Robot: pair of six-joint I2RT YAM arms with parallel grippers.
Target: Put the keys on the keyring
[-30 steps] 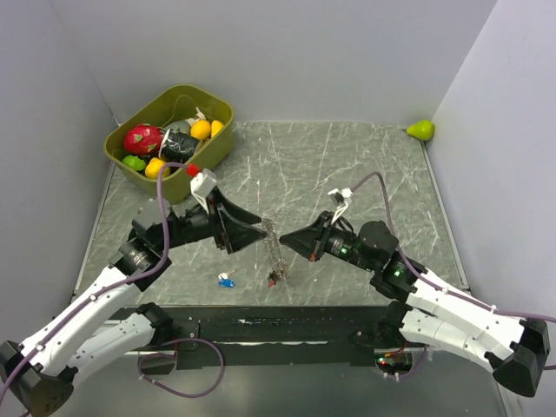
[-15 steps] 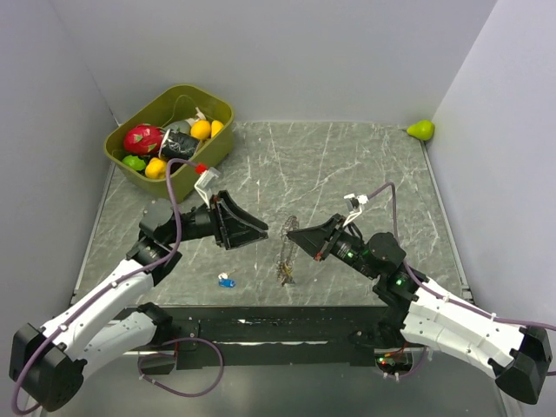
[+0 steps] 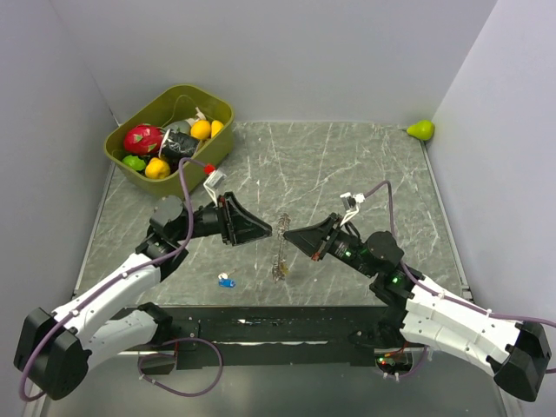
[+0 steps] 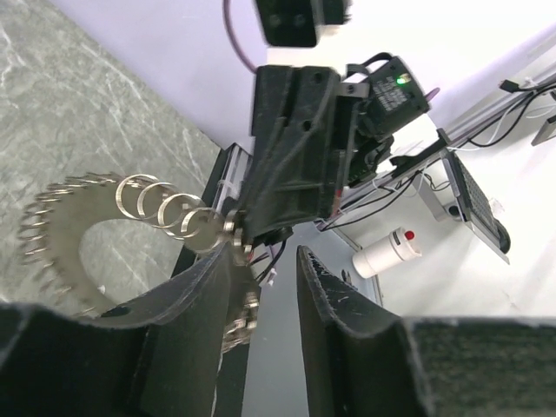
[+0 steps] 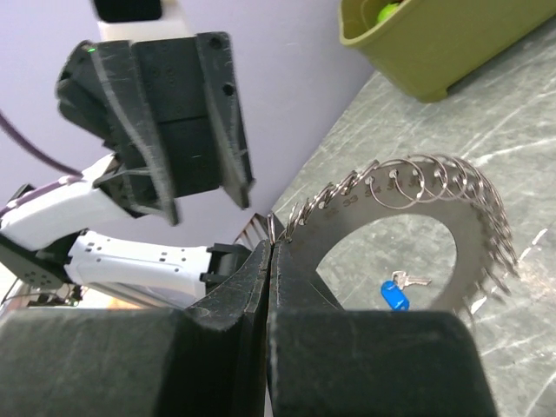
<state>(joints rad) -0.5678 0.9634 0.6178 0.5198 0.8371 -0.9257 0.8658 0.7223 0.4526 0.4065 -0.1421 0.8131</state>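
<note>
The keyring (image 3: 280, 248) is a flat silvery disc ringed with several small wire loops, and it hangs on edge above the table's middle. My right gripper (image 3: 287, 233) is shut on its top edge, as the right wrist view shows at the gripper (image 5: 271, 243) and the keyring (image 5: 473, 234). My left gripper (image 3: 270, 229) faces it from the left, a finger-width away. In the left wrist view the left gripper (image 4: 265, 256) is open with nothing in the gap, and the keyring (image 4: 61, 243) lies past its left fingertip. One blue-tagged key (image 3: 226, 281) lies on the table.
An olive bin (image 3: 217, 111) of toy fruit stands at the back left. A green toy pear (image 3: 421, 130) lies in the back right corner. Grey walls close the table on three sides. A dark rail (image 3: 278, 321) runs along the near edge.
My left gripper has moved right, up to the keyring, and its jaws have narrowed. The right gripper kept the keyring nearly in place while staying shut on it.
</note>
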